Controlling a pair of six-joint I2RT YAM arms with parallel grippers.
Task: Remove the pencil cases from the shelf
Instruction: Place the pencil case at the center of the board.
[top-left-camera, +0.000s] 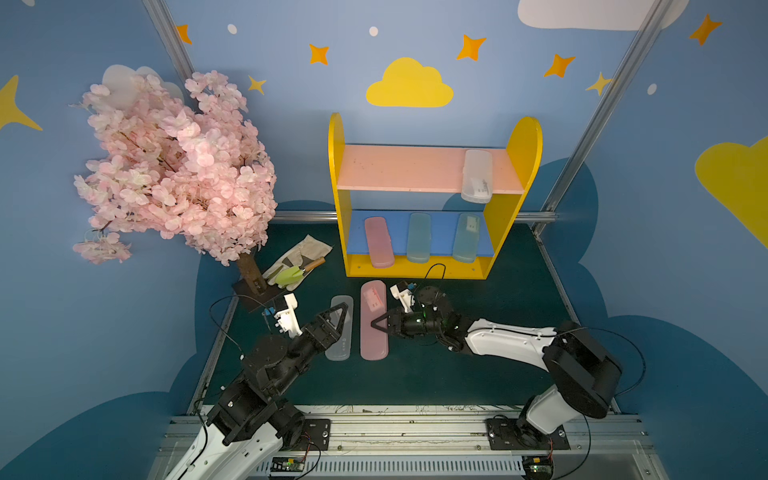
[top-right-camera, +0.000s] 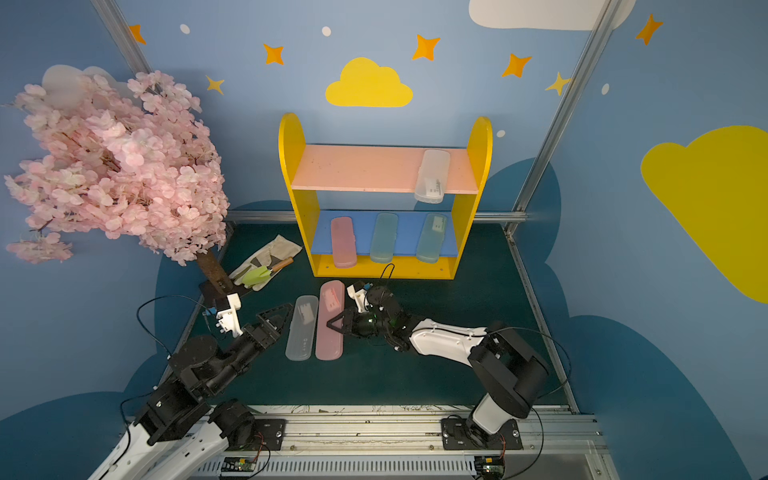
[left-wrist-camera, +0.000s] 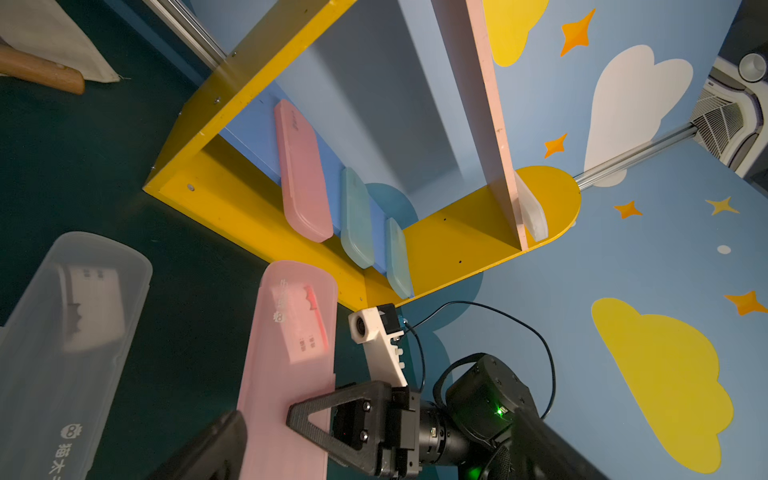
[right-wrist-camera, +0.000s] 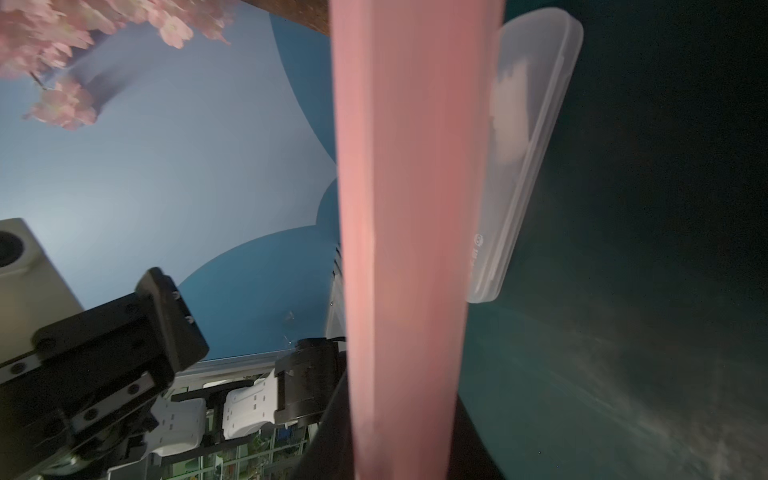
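a pink blossom tree (top-left-camera: 174, 166) is standing on the dark green mat (top-left-camera: 457, 374). a pale work glove (top-left-camera: 309, 249) is lying just beside the tree's trunk, carrying a green trowel (top-left-camera: 291, 275).

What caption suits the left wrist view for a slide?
Right gripper holds a pink pencil case beside a clear one; three cases lie on the shelf's blue board.

Six pencil cases (top-left-camera: 374, 343): two clear, two pink, apparently two teal.

A robot lab booth dressed as a nursery: cloud-and-star walls (top-left-camera: 291, 124), bright shelf (top-left-camera: 336, 166), aluminium framing (top-left-camera: 597, 120), arms (top-left-camera: 511, 343) bolted to a rail (top-left-camera: 407, 434).
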